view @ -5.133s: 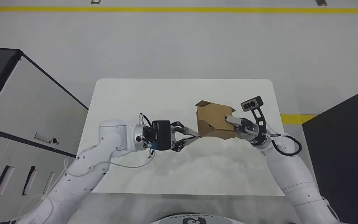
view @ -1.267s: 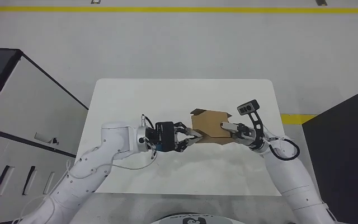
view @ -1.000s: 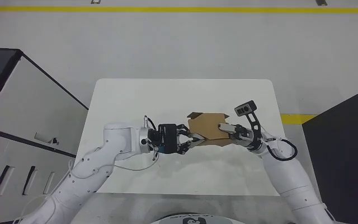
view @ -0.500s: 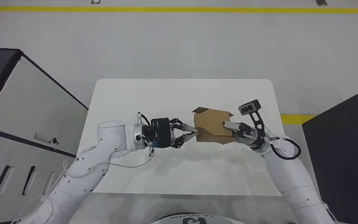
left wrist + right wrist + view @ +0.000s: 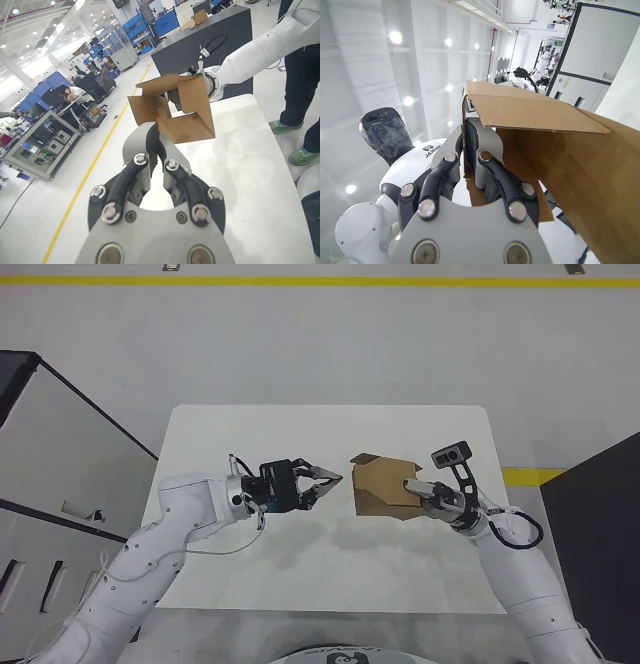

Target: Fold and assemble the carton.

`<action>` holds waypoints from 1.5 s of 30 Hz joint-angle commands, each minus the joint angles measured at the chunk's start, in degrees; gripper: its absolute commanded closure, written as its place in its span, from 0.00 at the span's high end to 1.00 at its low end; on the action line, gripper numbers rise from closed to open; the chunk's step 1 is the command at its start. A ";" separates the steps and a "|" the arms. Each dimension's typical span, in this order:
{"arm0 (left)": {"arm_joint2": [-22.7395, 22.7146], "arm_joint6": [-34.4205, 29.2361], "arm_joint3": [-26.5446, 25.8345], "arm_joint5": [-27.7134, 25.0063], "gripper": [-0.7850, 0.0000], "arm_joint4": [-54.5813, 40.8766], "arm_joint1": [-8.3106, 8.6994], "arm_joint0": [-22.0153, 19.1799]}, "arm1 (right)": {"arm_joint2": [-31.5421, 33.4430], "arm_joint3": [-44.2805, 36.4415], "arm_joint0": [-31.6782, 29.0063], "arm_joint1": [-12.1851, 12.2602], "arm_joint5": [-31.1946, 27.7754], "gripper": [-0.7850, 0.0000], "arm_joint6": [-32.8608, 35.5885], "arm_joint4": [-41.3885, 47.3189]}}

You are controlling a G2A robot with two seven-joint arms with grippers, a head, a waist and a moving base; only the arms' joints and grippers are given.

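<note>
The carton (image 5: 382, 486) is brown corrugated cardboard, a half-erected box with loose flaps at its open ends. It is held tilted in the air over the right half of the smooth white table (image 5: 300, 434). The right gripper (image 5: 411, 485) pinches one wall between its jaws. The left gripper (image 5: 337, 475) hangs over the table's middle, jaws pressed together and empty. A dark cabinet (image 5: 600, 524) stands off the table's right edge.
</note>
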 commanded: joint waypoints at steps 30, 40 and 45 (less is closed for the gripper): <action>2.74 4.04 0.60 1.14 0.00 -0.85 -0.88 -2.31 | -0.56 -0.80 -0.31 0.01 3.14 0.00 2.64 0.13; 4.50 4.84 1.92 0.15 0.00 -2.21 -1.33 -3.39 | -0.96 -0.82 0.07 -0.12 3.66 0.00 2.51 0.53; 5.12 5.27 2.40 -0.49 0.00 -2.30 -1.49 -3.93 | -1.03 -0.86 0.23 -0.15 3.62 0.00 2.58 0.33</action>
